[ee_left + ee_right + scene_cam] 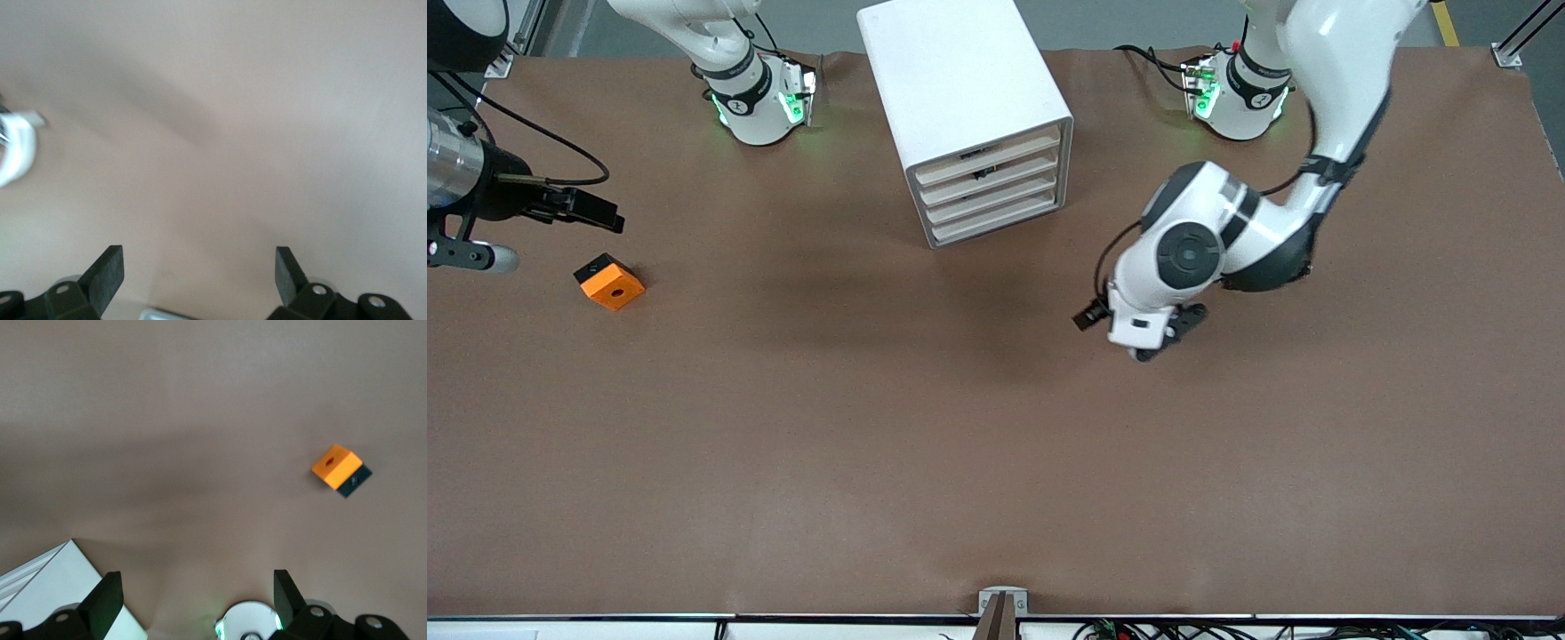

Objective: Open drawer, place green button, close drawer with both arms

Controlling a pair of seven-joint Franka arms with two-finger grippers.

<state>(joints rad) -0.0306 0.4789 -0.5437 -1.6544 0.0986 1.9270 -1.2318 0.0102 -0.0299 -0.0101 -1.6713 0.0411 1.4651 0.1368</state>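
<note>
Front view, drawers: four shallow white tray drawers (989, 190) with pale beige front edges, stacked in the cabinet (963, 98); all look pushed in, so none is open yet, and a small dark mark shows at two of the upper fronts.
Cabinet: white, rounded, boxy, standing between my two bases on the brown table (871, 444), its front turned toward the left arm's end and the camera.
Button: not visible in any view; no green cap anywhere on the table, and I cannot tell whether it lies under my left arm.
Left gripper (1169, 333): low over bare table, nearer the camera than the cabinet; in the left wrist view my left gripper (199, 270) has its fingers spread apart, with nothing between them.
Right gripper (591, 209): up near the right arm's end of the table, waiting, over a spot just beside the orange cube; in the right wrist view (193, 590) it is released and empty.
Orange cube (609, 282): dark hole in its top face, on a dark base; not the part wanted.
Risk, wrong part: I judge the cube the only loose thing in sight, so I might grasp it by mistake.
Risk, drawers: the four fronts are alike and closely stacked, so a finger could catch the wrong one.
Risk, cabinet: a one-armed pull may drag the whole cabinet unless my other arm braces it.
</note>
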